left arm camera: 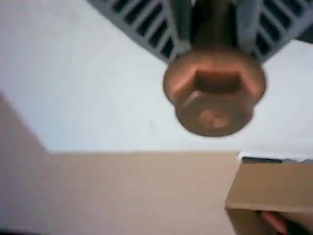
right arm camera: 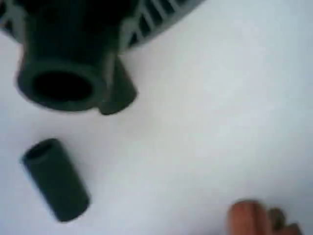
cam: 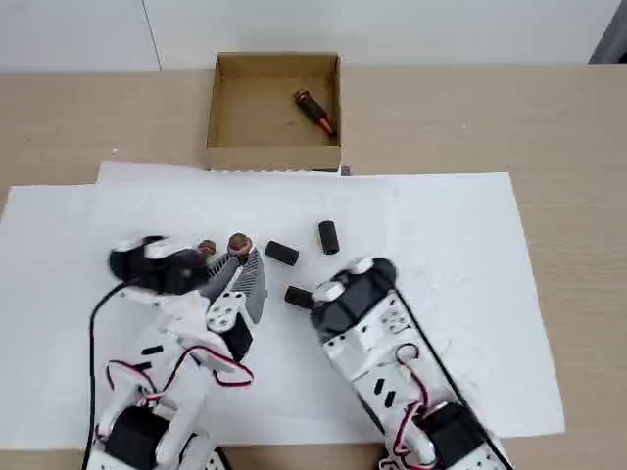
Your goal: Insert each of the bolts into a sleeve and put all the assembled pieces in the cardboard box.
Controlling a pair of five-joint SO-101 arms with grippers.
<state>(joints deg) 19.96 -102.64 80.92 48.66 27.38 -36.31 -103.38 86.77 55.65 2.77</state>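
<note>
paper (cam: pixel 441 294); bolt (left arm camera: pixel 214 98) in l end effector (cam: pixel 240 257)

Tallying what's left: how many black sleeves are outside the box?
3 sleeves: one in the right claw, two loose on the paper just beyond it; others may be hidden.

Mid-frame, a copper bolt (cam: pixel 238 243), a held sleeve (cam: pixel 299 296) and two loose sleeves (cam: pixel 281 253) are sitting below the cardboard box (cam: pixel 274 157), which is holding an assembled piece (cam: pixel 315 112).
</note>
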